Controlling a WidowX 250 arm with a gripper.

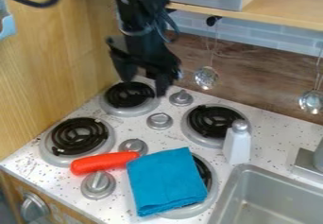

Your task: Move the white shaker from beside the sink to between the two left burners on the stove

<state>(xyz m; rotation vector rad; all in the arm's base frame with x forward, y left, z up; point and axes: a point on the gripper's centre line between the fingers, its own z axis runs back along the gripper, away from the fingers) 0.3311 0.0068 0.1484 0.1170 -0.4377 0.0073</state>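
Above my speckled white bench [272,140] hangs my black two-finger end effector [145,80], fingers apart. A folded blue cloth [167,180] lies nearer me; the black coil burner [129,94] sits below the fingertips; a tapered orange-red toy [104,162] touches the cloth.

The top edge cuts off the robot arm [135,1], and its gripper [146,82] is blurred and covers a part of the back left burner [129,95]. The blue folded cloth [167,180] hides much of the front right burner [215,187]. The sink [277,197] and the faucet [318,159] are cut by the picture's edges. The light-blue thing [7,27] at the left edge is also cut; I cannot tell what it is.
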